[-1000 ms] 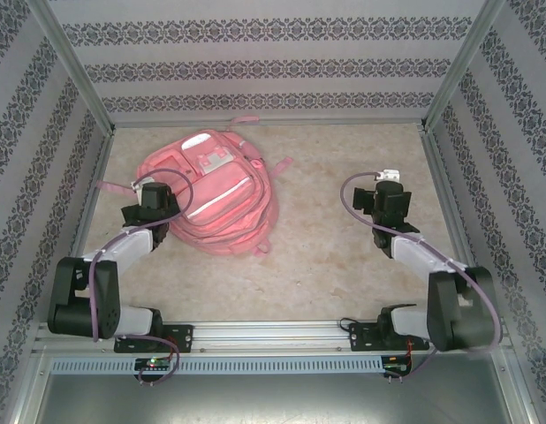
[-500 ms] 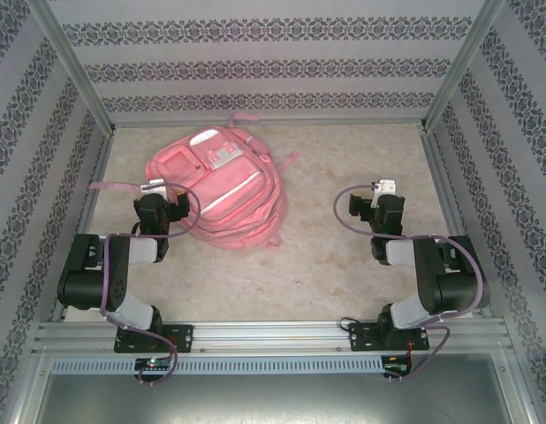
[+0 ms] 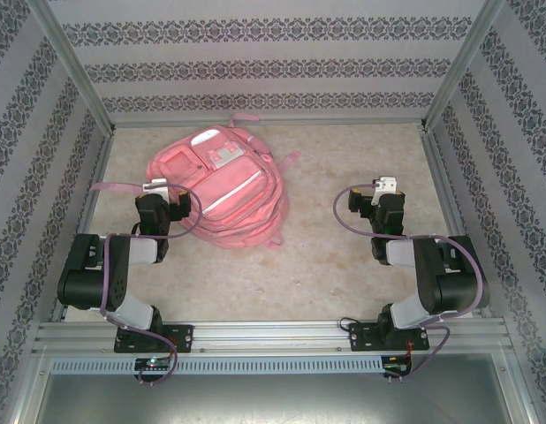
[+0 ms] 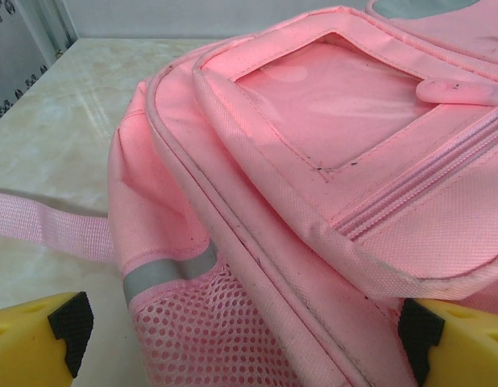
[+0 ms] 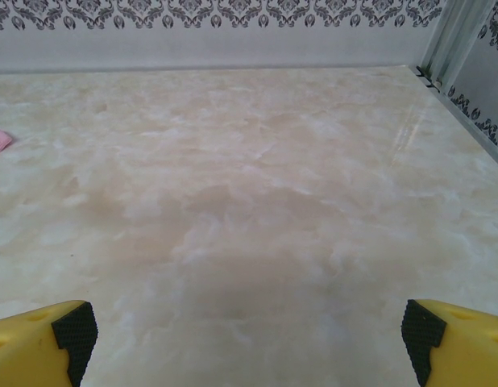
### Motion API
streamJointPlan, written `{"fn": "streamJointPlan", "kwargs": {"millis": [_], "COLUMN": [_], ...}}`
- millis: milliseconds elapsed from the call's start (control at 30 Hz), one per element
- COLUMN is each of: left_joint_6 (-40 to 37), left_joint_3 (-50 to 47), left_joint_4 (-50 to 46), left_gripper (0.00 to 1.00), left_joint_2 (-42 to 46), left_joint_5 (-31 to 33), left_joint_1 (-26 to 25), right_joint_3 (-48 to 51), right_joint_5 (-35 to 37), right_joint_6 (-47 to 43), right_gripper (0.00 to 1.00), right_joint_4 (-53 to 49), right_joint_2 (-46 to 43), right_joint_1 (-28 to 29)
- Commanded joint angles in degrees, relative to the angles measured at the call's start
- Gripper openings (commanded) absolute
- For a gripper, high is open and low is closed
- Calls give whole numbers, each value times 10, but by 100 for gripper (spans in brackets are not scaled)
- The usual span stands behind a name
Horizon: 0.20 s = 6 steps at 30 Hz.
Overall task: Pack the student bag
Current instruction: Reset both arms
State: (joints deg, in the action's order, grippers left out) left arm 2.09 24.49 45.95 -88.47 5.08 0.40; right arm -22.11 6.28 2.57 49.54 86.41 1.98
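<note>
Student bag (image 3: 222,190) lies flat on the far-left table (image 3: 344,159), apparently zipped, long axis running far to near. Left end effector (image 3: 158,199), released, is just beside its left flank. Right end effector (image 3: 382,199), released, stands well apart.

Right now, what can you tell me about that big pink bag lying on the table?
The student bag is a pink woven-fabric backpack lying front up on the left half of the table. It has a clear window pocket, a zipper, a mesh side pocket under a grey strip, and loose straps trailing onto the table. The open left tool flanks its side; contact is unclear.
</note>
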Motion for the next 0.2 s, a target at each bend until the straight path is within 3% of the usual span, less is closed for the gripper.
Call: {"fn": "streamJointPlan", "kwargs": {"millis": [0,167], "left_joint_6": [-15,-16], "left_joint_3": [-8,-8], "left_joint_4": [19,19], "left_gripper": [100,100], "left_joint_2": [-10,-10], "left_joint_5": [-42,-42], "left_joint_1": [-5,-5], "right_joint_3": [2,2], "right_joint_5": [-13,-16], "right_joint_6": [-8,-8], "right_gripper": [98,98], "right_joint_4": [18,18], "right_joint_2": [0,-2], "right_joint_1": [-4,-5]}}
